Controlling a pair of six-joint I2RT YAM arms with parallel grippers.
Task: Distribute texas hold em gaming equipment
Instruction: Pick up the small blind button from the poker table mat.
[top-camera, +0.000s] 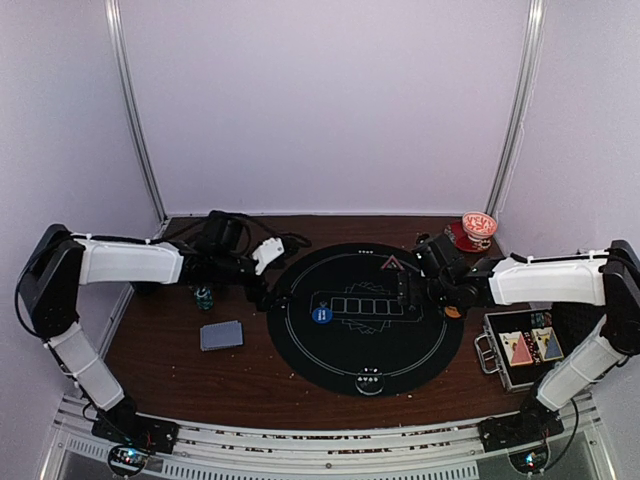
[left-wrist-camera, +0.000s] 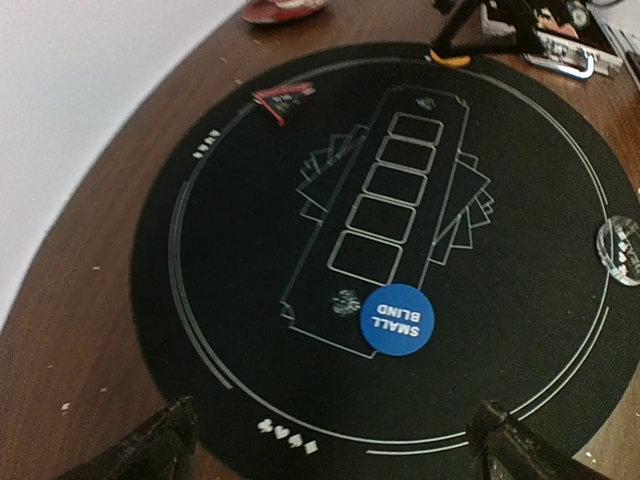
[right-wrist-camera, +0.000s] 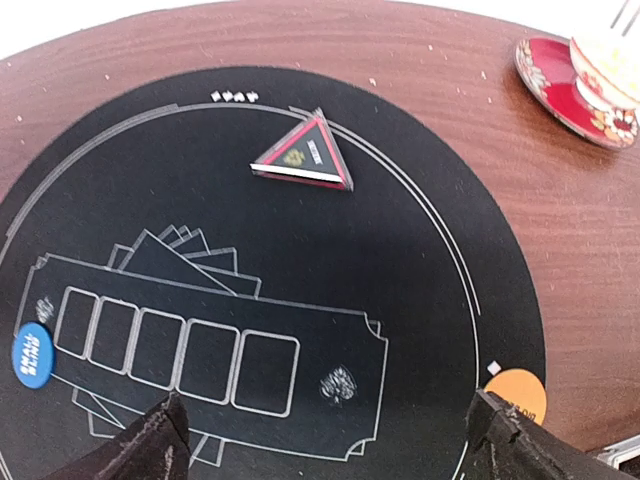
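A round matte black mat (top-camera: 420, 345) is filling mid-frame. I am holding my left gripper (left-wrist-camera: 330, 445) and right gripper (right-wrist-camera: 330, 440) spread wide, empty. The red-edged triangular marker (right-wrist-camera: 303, 155) is lying upper centre, the glossy blue round disc (left-wrist-camera: 396, 319) lower left, the flat orange disc (right-wrist-camera: 517, 394) lower right.

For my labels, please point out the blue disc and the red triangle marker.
blue disc (left-wrist-camera: 396, 320), left wrist view, on its printed centre.
red triangle marker (right-wrist-camera: 303, 155), right wrist view, on its dark top face.
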